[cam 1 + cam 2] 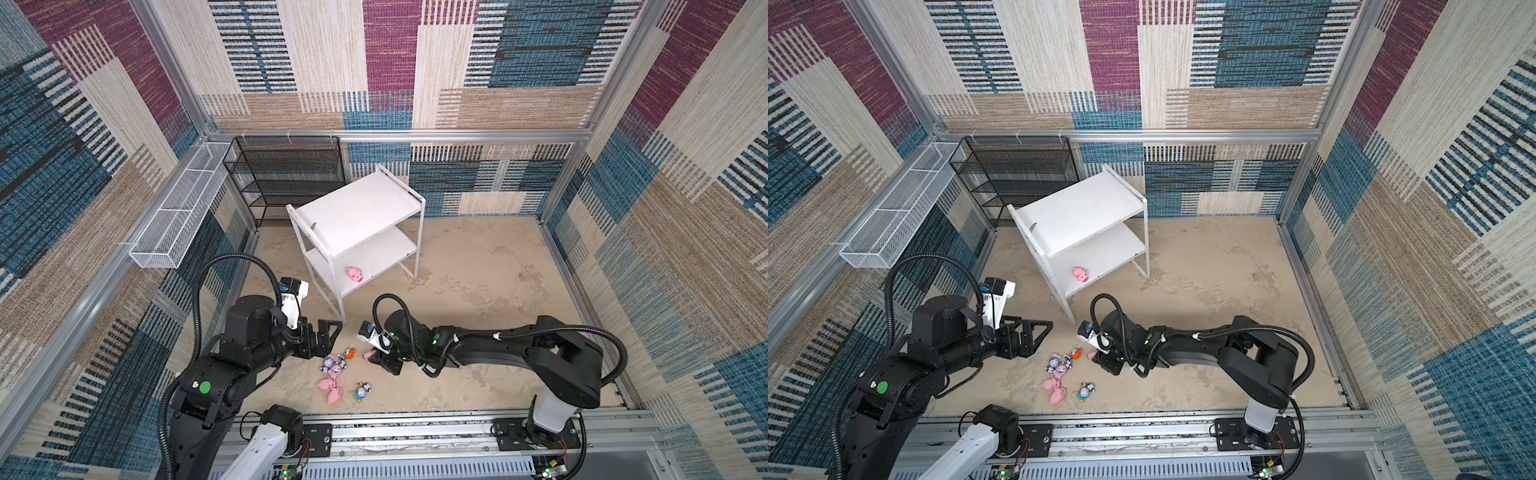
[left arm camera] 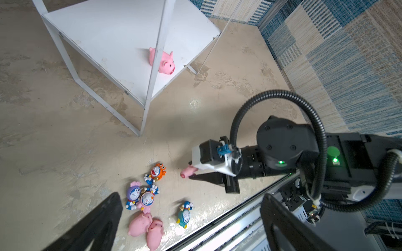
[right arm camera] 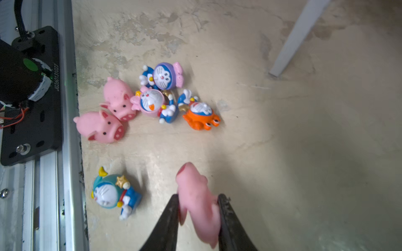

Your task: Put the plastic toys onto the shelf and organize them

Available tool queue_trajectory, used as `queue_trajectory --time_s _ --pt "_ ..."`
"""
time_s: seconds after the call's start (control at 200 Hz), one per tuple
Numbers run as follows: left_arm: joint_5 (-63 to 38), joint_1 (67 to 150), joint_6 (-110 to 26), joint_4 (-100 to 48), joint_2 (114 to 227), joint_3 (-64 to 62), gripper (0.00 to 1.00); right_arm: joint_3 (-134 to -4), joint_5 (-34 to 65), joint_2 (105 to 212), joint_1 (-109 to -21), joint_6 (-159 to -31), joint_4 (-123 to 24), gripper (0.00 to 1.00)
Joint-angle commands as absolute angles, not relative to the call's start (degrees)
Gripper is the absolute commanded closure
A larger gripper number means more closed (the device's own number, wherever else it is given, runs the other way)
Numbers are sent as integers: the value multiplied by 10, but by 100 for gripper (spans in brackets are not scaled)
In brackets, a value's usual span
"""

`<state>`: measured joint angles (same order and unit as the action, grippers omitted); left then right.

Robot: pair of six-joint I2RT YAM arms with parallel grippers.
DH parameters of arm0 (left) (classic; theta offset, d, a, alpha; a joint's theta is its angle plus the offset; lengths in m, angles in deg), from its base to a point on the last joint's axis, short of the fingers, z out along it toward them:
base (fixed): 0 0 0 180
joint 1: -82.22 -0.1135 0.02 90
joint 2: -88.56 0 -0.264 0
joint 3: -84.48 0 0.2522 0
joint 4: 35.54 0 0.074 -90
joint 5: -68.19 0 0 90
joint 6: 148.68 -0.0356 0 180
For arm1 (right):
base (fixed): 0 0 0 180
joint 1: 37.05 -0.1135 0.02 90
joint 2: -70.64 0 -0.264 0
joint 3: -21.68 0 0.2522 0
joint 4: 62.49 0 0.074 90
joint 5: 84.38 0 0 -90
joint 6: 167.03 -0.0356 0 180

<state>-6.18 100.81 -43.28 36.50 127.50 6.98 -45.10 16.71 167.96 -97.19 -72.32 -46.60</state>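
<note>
The white two-tier shelf (image 1: 357,212) stands at the back centre, with one pink pig (image 1: 354,274) (image 2: 165,62) on its lower board. My right gripper (image 3: 198,197) is shut on another pink pig (image 3: 191,180), held just above the floor, snout pointing away from the jaws. Beside it lie two pigs (image 3: 117,97) (image 3: 102,127) and figurines hooded purple (image 3: 164,76), pink (image 3: 152,102), orange (image 3: 200,115) and teal-blue (image 3: 108,192). My left gripper (image 1: 328,336) (image 2: 191,197) hangs open over the floor left of this cluster, holding nothing.
A black mesh rack (image 1: 286,174) and a long white wire basket (image 1: 178,208) stand at the back left. The shelf's near leg (image 3: 293,39) reaches the floor just beyond the toys. An aluminium rail (image 1: 415,432) runs along the front edge, close to the nearest toys.
</note>
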Motion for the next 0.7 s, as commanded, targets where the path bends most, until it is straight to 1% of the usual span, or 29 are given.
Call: queue_trajectory --time_s 0.0,0.13,0.245,0.361,0.486,0.591,0.696 --pt "-52 1024 -430 385 1280 71 1 -441 184 1653 -958 -734 -419 68" --pt "-90 1084 -409 390 1304 78 1 -429 193 1617 -942 -737 -381 68" --pt "-159 1163 -385 390 1318 78 1 -422 210 1583 -922 -735 -348 67" --pt "-222 1236 -363 394 1325 89 1 -426 235 1564 -883 -737 -308 67" --pt "-278 1321 -332 394 1348 106 1 -437 246 1563 -852 -746 -280 67" --pt "-359 1402 -299 403 1368 112 1 -449 266 1577 -841 -763 -267 67" --pt "-409 1454 -277 408 1381 128 1 -451 274 1593 -840 -783 -255 67"
